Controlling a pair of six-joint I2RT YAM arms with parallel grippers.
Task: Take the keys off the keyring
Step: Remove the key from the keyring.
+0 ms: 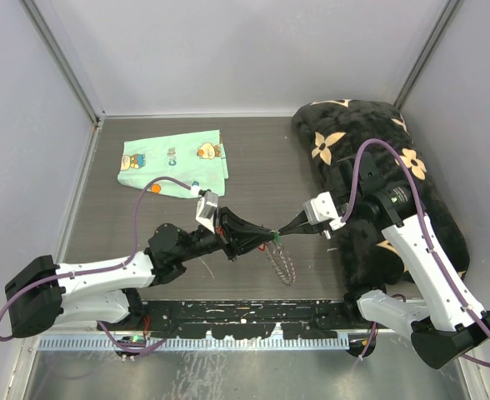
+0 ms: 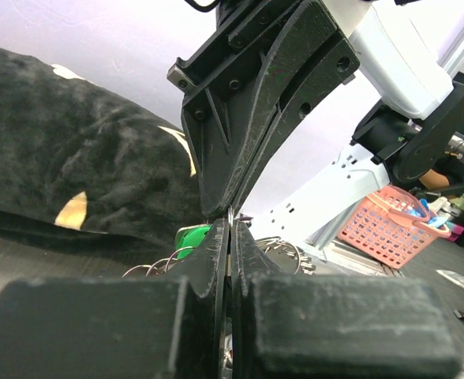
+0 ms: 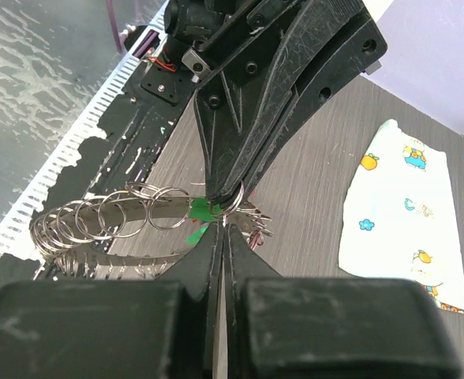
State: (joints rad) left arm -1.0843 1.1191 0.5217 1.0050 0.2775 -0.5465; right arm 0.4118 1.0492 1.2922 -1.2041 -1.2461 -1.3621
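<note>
White enclosure walls (image 1: 228, 50) mark a lab cell

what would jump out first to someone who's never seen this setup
The left gripper and right gripper meet tip to tip at mid-table, both pinched shut where the keyring with its fringe of small silver rings trails toward the near edge. A black plush cushion with tan flowers fills the back right; a mint-green cartoon cloth lies back left.

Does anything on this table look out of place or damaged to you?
Yes. The black strip along the near edge is badly chipped, with white showing through. A thick black blanket lies heaped on the right side.
</note>
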